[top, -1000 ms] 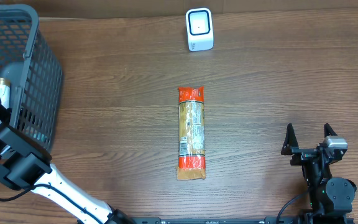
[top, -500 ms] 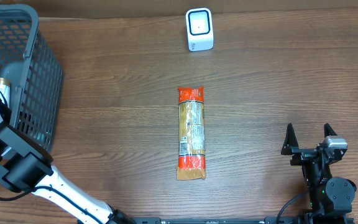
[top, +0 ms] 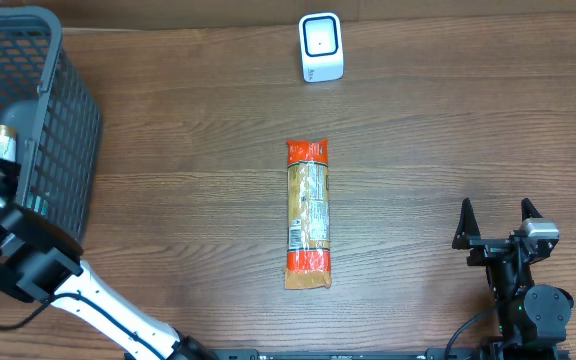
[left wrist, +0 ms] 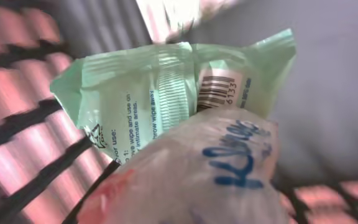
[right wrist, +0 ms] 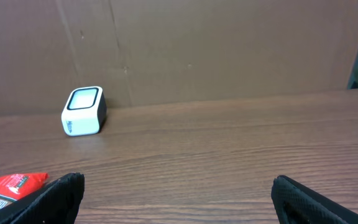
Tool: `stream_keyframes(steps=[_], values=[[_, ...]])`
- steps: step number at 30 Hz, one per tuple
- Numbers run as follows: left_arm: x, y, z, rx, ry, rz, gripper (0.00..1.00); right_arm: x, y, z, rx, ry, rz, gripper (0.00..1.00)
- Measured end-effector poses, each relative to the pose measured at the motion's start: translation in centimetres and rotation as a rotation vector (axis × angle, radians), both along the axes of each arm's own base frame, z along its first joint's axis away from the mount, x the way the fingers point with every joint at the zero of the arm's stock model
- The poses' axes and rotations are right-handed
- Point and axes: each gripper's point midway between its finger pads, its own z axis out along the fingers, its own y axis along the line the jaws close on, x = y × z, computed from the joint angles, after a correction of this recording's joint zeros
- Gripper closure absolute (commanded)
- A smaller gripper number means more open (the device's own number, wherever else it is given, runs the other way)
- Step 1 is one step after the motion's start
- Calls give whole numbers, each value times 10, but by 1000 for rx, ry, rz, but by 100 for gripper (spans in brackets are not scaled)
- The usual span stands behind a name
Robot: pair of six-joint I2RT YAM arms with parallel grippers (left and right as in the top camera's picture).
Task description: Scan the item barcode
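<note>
left claw: clenching inside basket (top: 53, 45), claw hidden, cannot tell what it grips
right claw (top: 496, 208): hovering released over worktop (top: 168, 150)
orange packet (top: 308, 213): lying mid-worktop, well apart from scanner (top: 321, 47)

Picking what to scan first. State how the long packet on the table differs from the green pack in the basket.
The long packet is tan with orange ends; the green pack is pale mint. The long packet lies flat on the table; the green pack is in the basket, partly hidden by a clear bag. The green pack's barcode shows plainly; the long packet's cannot be made out. Both are soft packets.
</note>
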Motion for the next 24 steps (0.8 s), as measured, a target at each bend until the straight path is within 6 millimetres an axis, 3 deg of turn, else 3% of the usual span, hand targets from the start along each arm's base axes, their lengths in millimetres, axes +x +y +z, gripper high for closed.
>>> stream_keyframes(steps=[5,10,13,17,21,24], values=[[29,17,118,249,-292,-70,96,0,0,0,0,0,0,0],[38,-13,207,341,-562,-148,96,0,0,0,0,0,0,0],[42,-49,250,326,-721,-248,96,0,0,0,0,1,0,0],[53,-116,299,270,-920,-459,96,0,0,0,0,0,0,0],[68,-189,326,199,-1041,-672,96,0,0,0,0,0,0,0],[81,-246,334,127,-1091,-839,96,0,0,0,0,1,0,0]])
